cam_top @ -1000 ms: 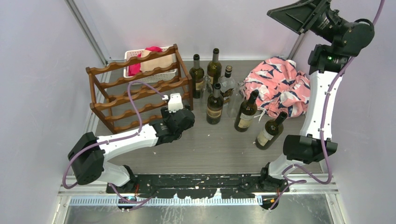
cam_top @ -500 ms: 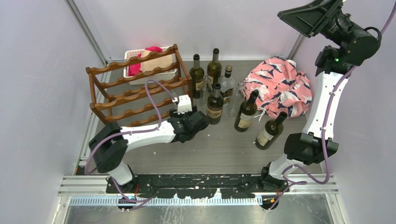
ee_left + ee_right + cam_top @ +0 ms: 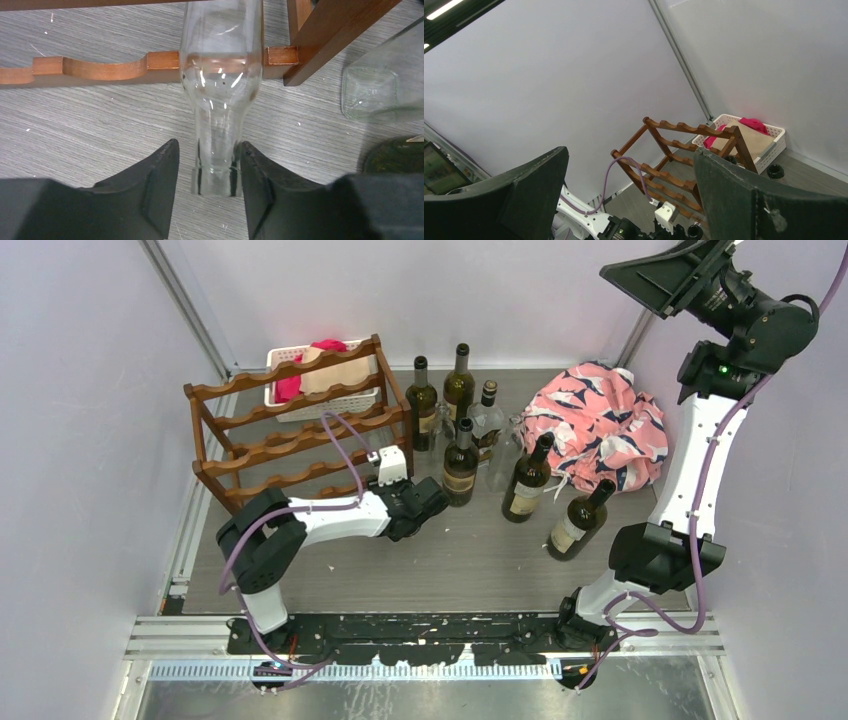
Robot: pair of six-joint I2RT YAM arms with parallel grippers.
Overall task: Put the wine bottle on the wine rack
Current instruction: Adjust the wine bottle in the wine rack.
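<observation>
Wine bottle [image 3: 221, 95] of clear glass lies with its neck between the jaws of the left gripper [image 3: 207, 147]. The jaws stand open on either side of the neck, a sliver of gap showing, so there is no firm grip yet. Its body crosses the lowest rail of the wine rack [image 3: 100, 67], mouth end low over the table [image 3: 75, 125]. The wine bottle looks only half in place, so gripping, lifting and seating it probably remain. The right gripper [image 3: 629, 155] hangs high, jaws wide, empty.

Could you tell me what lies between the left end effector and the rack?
A clear bottle, neck between the fingers, body across the rack rail; see the left wrist view.
</observation>
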